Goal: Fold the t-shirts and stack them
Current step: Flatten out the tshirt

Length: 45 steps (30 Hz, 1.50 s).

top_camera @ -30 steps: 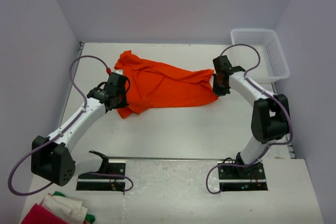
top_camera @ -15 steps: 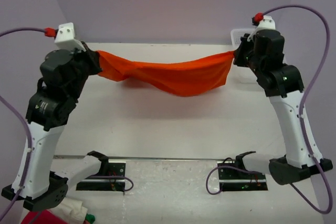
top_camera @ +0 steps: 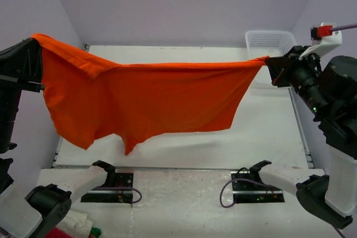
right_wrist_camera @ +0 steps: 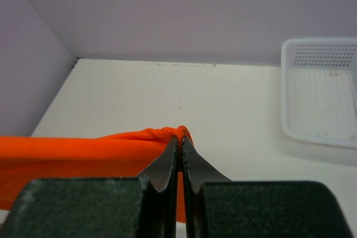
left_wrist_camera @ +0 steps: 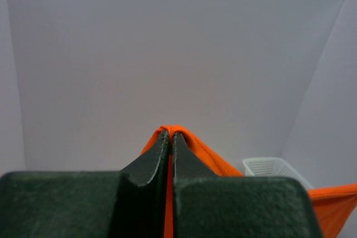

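One bright orange t-shirt [top_camera: 145, 96] hangs spread in the air above the table, stretched between both grippers. My left gripper [top_camera: 34, 42] is shut on its left top corner, high at the left wall; in the left wrist view the cloth [left_wrist_camera: 192, 149] pokes out between the shut fingers [left_wrist_camera: 149, 163]. My right gripper [top_camera: 269, 63] is shut on the right top corner, near the basket; the right wrist view shows the bunched cloth [right_wrist_camera: 111, 149] pinched at the fingertips [right_wrist_camera: 165, 163]. The shirt's lower edge hangs free above the table.
A white plastic basket [top_camera: 273, 39] stands at the back right corner of the white table [top_camera: 262, 132]; it also shows in the right wrist view [right_wrist_camera: 321, 90]. A red, white and green cloth pile [top_camera: 78, 228] lies at the near left edge. Purple walls close in on three sides.
Both arms have lifted the shirt off the table and pulled apart, raising it higher. The shirt went from a sagging band to a wide hanging sheet.
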Each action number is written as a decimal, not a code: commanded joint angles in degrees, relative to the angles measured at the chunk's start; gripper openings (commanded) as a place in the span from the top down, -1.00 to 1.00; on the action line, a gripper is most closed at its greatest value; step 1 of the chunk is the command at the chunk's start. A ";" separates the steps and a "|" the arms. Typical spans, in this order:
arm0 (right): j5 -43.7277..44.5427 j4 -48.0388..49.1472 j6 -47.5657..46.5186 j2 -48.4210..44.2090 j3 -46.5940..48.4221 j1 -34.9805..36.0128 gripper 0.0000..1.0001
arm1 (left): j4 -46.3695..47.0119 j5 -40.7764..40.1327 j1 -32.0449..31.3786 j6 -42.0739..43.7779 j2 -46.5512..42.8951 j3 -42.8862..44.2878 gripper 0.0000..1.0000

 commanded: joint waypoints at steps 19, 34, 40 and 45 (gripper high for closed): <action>2.89 7.00 -12.77 38.41 31.80 -11.01 1.00 | 20.56 12.59 10.58 13.97 43.35 15.11 1.00; 3.24 10.09 -12.86 29.38 23.38 -12.16 1.00 | 24.46 18.23 13.85 12.66 35.65 7.65 1.00; 5.78 6.56 -11.01 20.16 17.41 -9.18 1.00 | 21.10 18.65 13.76 11.16 24.39 1.93 1.00; 12.28 4.02 -10.84 12.24 15.46 -0.50 1.00 | 19.08 22.17 13.85 7.21 13.94 0.96 1.00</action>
